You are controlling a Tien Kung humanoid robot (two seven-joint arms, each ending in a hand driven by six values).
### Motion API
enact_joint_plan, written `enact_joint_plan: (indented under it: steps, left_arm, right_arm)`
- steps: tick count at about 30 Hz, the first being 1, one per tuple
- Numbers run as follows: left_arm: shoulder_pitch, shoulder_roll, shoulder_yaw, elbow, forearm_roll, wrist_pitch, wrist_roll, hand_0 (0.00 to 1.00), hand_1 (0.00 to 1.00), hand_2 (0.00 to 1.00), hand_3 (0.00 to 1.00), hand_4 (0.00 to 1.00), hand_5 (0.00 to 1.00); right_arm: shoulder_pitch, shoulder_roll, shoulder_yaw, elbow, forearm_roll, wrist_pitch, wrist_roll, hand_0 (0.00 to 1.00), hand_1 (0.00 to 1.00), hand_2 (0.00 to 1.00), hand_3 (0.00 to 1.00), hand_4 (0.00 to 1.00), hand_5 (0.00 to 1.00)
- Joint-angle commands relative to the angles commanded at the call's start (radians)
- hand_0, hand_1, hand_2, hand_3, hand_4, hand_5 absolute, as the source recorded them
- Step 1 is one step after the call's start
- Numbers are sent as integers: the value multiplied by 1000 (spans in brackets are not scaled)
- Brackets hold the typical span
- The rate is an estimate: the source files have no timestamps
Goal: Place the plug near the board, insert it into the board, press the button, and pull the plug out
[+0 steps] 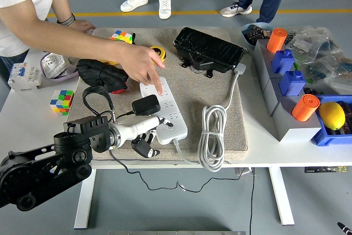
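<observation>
Left robot hand (147, 134) at the desk's (258, 149) near edge, fingers curled with one extended onto the near end of the white board (164, 109); it grasps nothing. Black plug (146, 104) sits seated in the board, just beyond. Judgement: button press in hand; push straight down, light, without nudging the plug. Further back, a person's hand (142, 63) points a finger at the board's far half.

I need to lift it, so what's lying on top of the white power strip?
A black adapter sits plugged into the white power strip; a person's fingertip touches its far half. The robot's left hand covers the near corner.
</observation>
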Motion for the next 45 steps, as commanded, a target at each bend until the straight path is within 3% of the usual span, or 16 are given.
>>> enact_joint_plan:
  steps: [17, 31, 40, 45]
  left_arm:
    - [3, 4, 2, -10, -30, -32, 12, 41, 103, 163, 887, 760, 2]
    - [6, -2, 8, 14, -28, -28, 10, 43, 105, 165, 888, 741, 2]
    - [14, 8, -38, -35, -36, -23, -6, 43, 104, 164, 877, 744, 2]
    - [23, 17, -81, -48, -52, -2, -43, 43, 103, 165, 875, 733, 2]
  right_arm:
    - [0, 0, 5, 6, -4, -1, 0, 606, 621, 621, 549, 991, 405]
    - [-2, 1, 8, 8, -6, -1, 0, 606, 621, 621, 549, 991, 405]
    - [-3, 3, 11, 5, -7, 0, -1, 606, 621, 621, 549, 991, 405]
    - [-2, 4, 8, 4, -5, 0, -1, 606, 621, 621, 549, 992, 405]
